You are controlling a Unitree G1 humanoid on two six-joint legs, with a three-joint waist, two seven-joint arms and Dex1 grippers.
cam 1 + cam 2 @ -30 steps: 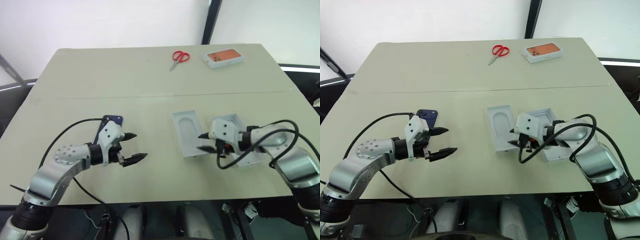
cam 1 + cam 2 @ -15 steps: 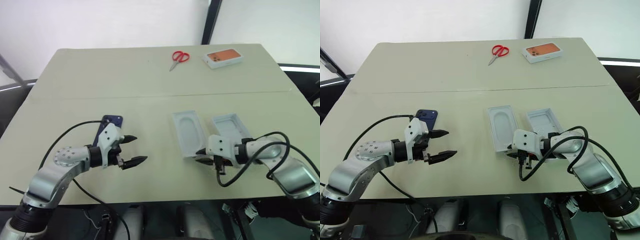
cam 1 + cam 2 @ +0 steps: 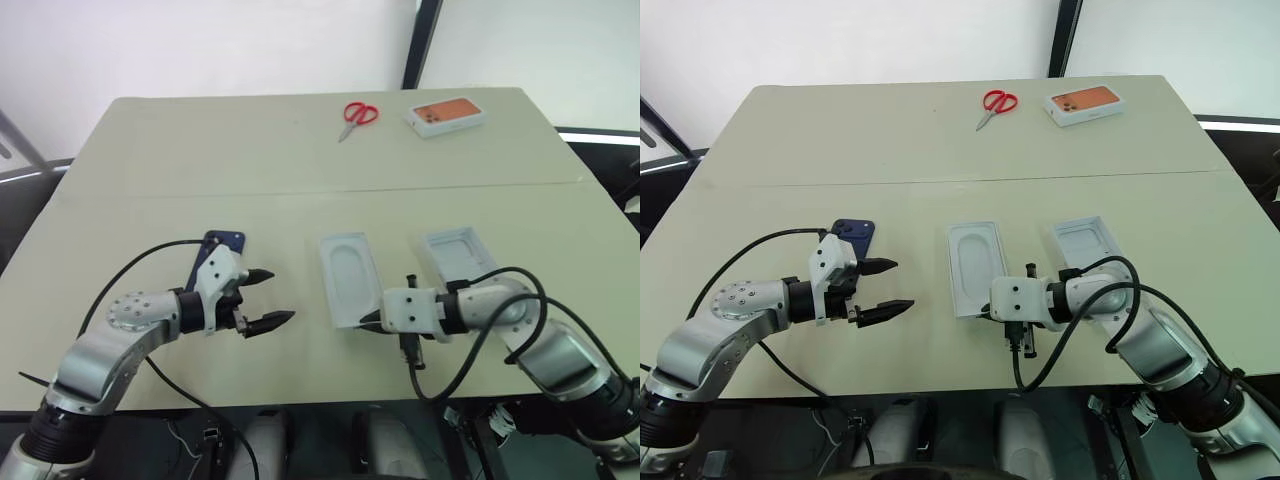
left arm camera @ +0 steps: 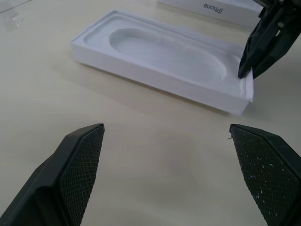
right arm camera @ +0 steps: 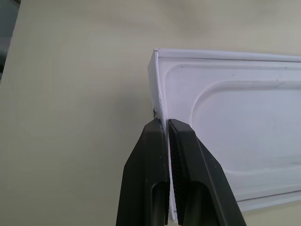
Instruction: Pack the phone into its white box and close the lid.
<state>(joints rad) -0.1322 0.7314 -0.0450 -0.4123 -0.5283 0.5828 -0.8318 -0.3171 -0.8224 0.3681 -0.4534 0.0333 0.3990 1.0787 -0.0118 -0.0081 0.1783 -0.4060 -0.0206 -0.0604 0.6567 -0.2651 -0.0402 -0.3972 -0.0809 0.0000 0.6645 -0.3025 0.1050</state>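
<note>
Checking right end effector: I see it pinched tight on the near edge wall of the white insert, the wall caught between both fingers.
Left end effector: I see its fingers spread wide, gripping nothing, hovering just above the worktop, pointed toward the insert.
Insert: lies flat near the worktop's middle, its oval recess facing up, between the two arms.
Phone: dark blue, flat on the worktop, just behind the left arm's wrist, which partly covers it; camera cluster on the far corner.
White box: I see an open white tray lying to the right of the insert, apart from it, partly behind the right arm's cable.
Lid: I cannot tell whether that tray is the box base or the lid.
Scissors: red handles, at the far side of the worktop.
Orange-picture box: closed, far side, beside the scissors and apart from them.
</note>
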